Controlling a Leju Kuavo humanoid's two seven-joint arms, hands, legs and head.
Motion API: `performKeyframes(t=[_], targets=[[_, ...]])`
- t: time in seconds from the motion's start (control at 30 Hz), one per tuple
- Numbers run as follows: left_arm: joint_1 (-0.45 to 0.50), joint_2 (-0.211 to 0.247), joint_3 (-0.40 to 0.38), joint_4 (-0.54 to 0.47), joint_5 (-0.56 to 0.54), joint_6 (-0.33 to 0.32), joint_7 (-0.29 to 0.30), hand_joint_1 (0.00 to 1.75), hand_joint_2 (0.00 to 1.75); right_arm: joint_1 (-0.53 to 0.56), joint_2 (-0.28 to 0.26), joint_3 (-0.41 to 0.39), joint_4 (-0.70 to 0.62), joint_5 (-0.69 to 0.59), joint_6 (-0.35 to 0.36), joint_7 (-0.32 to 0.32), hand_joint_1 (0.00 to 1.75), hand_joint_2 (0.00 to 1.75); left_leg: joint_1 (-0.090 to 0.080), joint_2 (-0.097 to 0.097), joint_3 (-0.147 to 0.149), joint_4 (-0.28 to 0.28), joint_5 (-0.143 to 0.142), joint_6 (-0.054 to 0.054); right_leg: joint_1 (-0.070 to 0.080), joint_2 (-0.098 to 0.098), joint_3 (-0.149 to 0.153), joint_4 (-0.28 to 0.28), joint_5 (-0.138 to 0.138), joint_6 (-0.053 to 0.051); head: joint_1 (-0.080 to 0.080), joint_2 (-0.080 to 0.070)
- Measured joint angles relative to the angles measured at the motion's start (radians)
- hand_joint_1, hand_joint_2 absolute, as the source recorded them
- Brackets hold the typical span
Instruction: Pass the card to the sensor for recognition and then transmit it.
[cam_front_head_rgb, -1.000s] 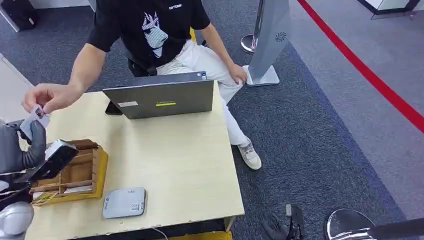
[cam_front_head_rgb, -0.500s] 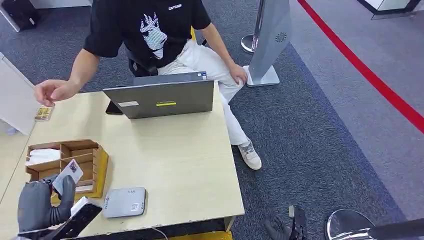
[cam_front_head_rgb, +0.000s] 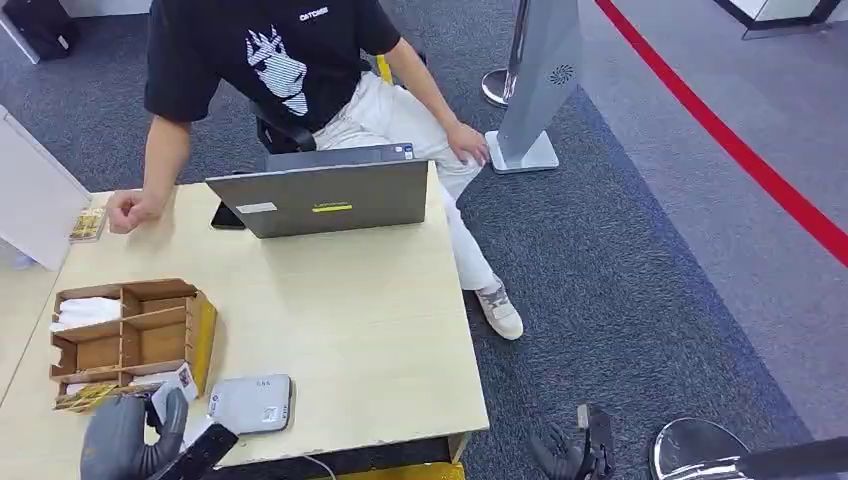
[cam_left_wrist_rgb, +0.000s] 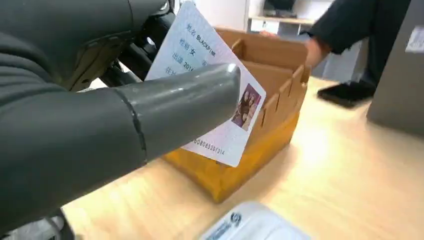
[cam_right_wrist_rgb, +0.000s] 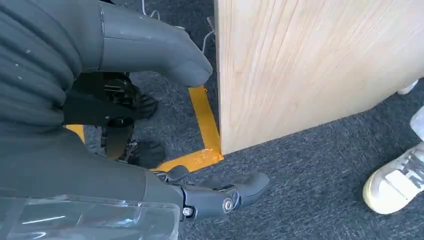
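A pale wooden counter (cam_front_head_rgb: 350, 330) stands on dark grey carpet (cam_front_head_rgb: 620, 290) with a red barrier belt strung above it; yellow tape (cam_right_wrist_rgb: 202, 125) marks the carpet beside the counter's leg.

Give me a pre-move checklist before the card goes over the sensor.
1. Card held by the left robot hand: ok, thumb pressed across it.
2. Sensor unobstructed on the table: ok.
3. Card over the sensor: not ok, it is beside the wooden organizer.
4. Card face turned toward the sensor: cannot tell.
5. Person's hand away from the sensor: ok, at the far corner.
6. Right robot hand empty, below the table: ok.
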Motion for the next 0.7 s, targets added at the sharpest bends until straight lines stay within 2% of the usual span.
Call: performKeyframes(t=[0.5, 0.7], targets=[[-0.029, -0.006, -0.039, 0.164, -0.002, -0.029, 0.016, 1.75, 1.75, -0.019, 0.002, 0.000, 0.020, 0.014, 0.014, -0.013, 0.00, 1.75, 0.000, 0.000, 0.000, 0.000, 0.000, 0.000, 0.000, 0.000, 0.000, 0.000, 0.000, 0.000, 0.000, 0.000], [-0.045, -0.011, -0.052, 0.162, -0.007, 0.023, -0.016, 1.75, 1.75, -0.019, 0.002, 0.000, 0.021, 0.009, 0.012, -0.013, 0.00, 1.75, 0.000, 0.000, 0.000, 0.000, 0.000, 0.000, 0.000, 0.000, 0.000, 0.000, 0.000, 0.000, 0.000, 0.000]])
